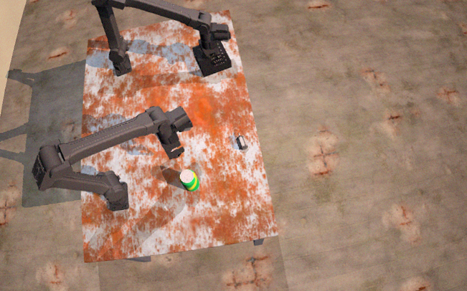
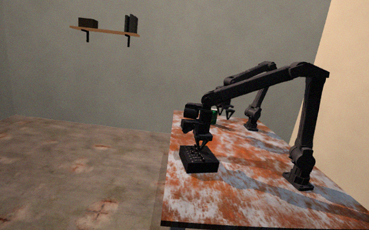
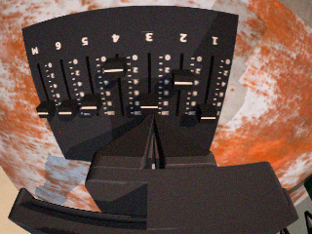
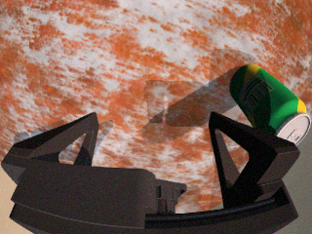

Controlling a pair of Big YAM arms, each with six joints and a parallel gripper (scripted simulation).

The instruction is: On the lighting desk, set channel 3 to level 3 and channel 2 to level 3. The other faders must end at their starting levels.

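Matte-black lighting desk (image 1: 205,70) (image 2: 201,167), blocky fader caps, rust-mottled table (image 1: 226,218) (image 2: 213,206) (image 3: 273,97) (image 4: 117,49). My left gripper (image 2: 199,149) (image 3: 153,118) points down, closed, empty. Right gripper (image 2: 224,117) (image 4: 153,114) gapes open.

steep overhead, side-on exterior, two downward wrist close-ups (tabletop shared)

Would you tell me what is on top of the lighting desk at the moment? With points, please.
Seven fader knobs and their printed scales show on the desk (image 1: 209,70) (image 2: 201,167). The left gripper (image 3: 153,118), fingers shut, covers part of its surface below channel 3's knob (image 3: 149,103).
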